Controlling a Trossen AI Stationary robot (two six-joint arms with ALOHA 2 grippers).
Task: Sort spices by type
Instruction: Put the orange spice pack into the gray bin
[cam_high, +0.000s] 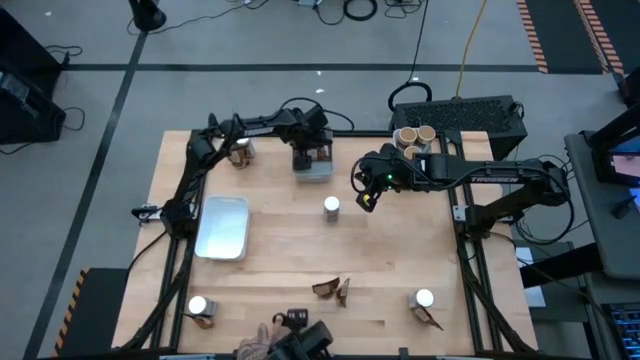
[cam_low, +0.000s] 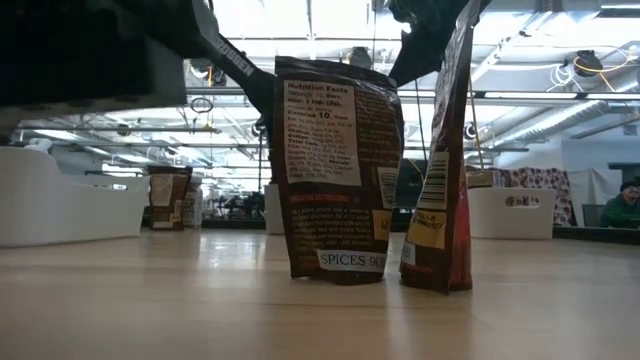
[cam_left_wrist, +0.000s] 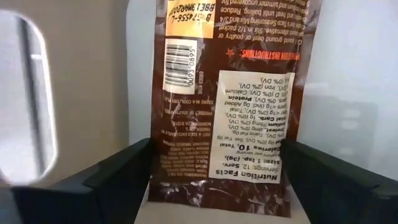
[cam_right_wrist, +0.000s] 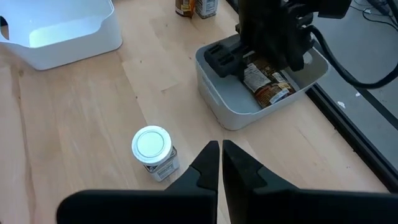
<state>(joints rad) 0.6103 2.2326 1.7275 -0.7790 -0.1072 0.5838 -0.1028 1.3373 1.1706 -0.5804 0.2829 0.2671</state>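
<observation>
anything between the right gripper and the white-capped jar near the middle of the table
Nothing: in the right wrist view only bare wood separates the right gripper from the white-capped jar. The high view shows the same.

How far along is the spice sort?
Early. Three round tan-topped tubs sit grouped in a bin at the table's back edge. Left gripper is over the grey tray, dark-brown packet between its fingers. Right gripper is shut, empty. Left: white-capped jar, two standing packets, corner jars.

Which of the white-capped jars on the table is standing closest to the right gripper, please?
The white-capped jar alone in the middle of the table, just beside the right gripper. The other capped jars stand far off at the near corners and the back left.
</observation>
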